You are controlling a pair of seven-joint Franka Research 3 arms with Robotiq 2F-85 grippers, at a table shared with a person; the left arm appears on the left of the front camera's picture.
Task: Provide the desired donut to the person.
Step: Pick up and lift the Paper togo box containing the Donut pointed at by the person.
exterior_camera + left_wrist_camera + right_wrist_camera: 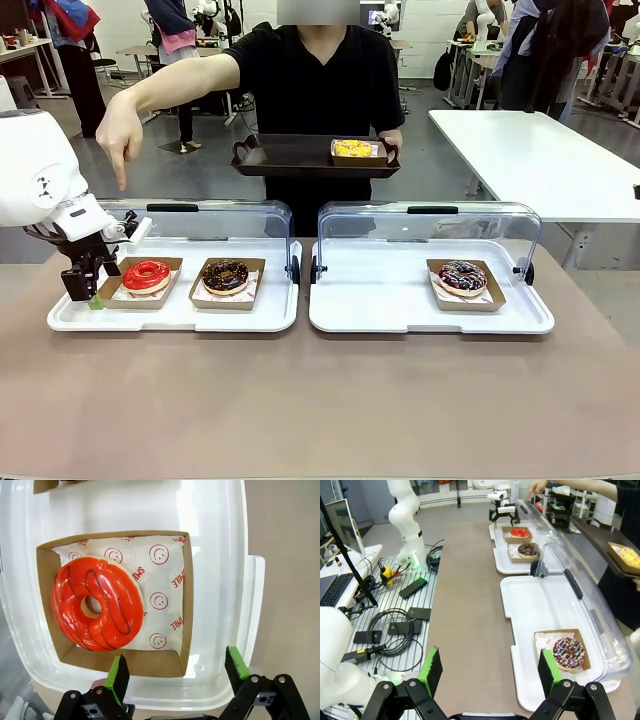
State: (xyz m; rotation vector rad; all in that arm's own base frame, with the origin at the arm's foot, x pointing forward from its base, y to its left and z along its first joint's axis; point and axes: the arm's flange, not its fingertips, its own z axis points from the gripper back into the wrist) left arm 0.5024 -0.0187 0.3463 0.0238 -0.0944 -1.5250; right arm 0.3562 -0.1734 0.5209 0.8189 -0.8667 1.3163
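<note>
Left gripper point(88, 290) released, just left of red donut point(147, 275); box point(186, 605) contact unclear. Right gripper point(487, 672) released, empty. Person's hand point(120, 135) points down; other hand point(392, 138) half hidden behind dark tray point(300, 158).

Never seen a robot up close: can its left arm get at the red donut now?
Probably yes: the left gripper hangs open beside the red donut, the clear lid is tipped back, and only the box's cardboard wall lies between.

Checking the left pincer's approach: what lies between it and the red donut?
Left wrist view: the cardboard box's brown wall lies between the open left pincer and the red donut.
</note>
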